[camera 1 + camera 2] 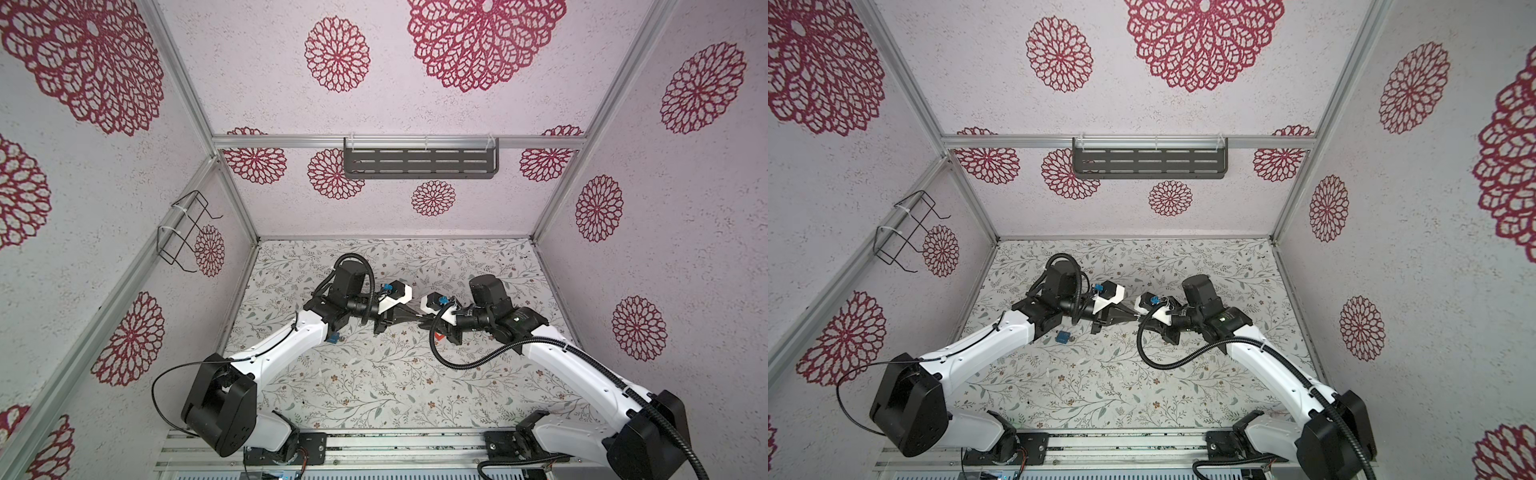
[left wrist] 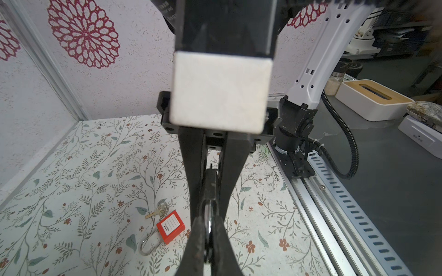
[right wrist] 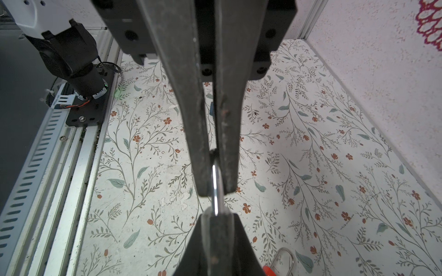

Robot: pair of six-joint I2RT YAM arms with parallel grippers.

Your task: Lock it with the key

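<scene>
My left gripper (image 1: 414, 317) and right gripper (image 1: 421, 319) meet tip to tip above the middle of the floral table (image 1: 374, 386). Both are shut on one thin silver metal piece (image 3: 216, 184), seen edge-on; I cannot tell whether it is a key. In the left wrist view the piece (image 2: 209, 223) sits in my left gripper (image 2: 208, 218). A red padlock (image 2: 170, 227) lies on the table below with its shackle (image 2: 148, 245) out, and a key (image 2: 153, 214) on a ring rests beside it. A blue padlock (image 1: 1063, 336) lies near the left arm.
Patterned walls close in on three sides. A black slotted shelf (image 1: 419, 162) hangs on the back wall and a wire rack (image 1: 187, 232) on the left wall. A metal rail (image 1: 374, 449) carrying both arm bases runs along the front edge.
</scene>
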